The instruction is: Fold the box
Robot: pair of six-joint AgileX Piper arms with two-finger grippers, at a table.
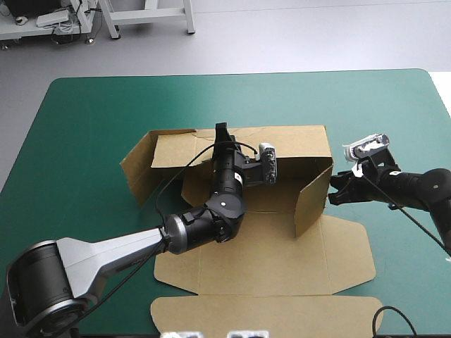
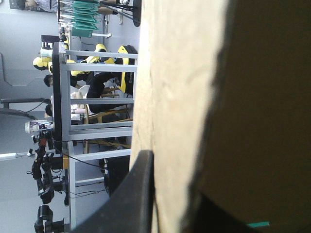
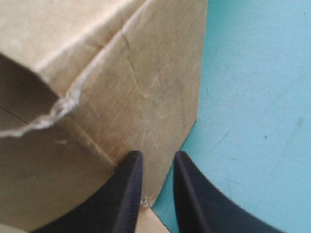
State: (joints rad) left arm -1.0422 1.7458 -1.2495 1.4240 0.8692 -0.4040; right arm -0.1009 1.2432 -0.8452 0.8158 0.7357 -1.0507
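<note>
high view: bright, even overhead light | left arm [image 1: 127, 246] throws a soft shadow on the box [image 1: 282, 260] floor, raised walls darker on the inside | left wrist view: box board half pale-lit, half in deep shadow, room beyond the box bright | right wrist view: box outer wall evenly lit, box hollow dim, teal-green cover [image 3: 252, 97] beside the box very bright
</note>
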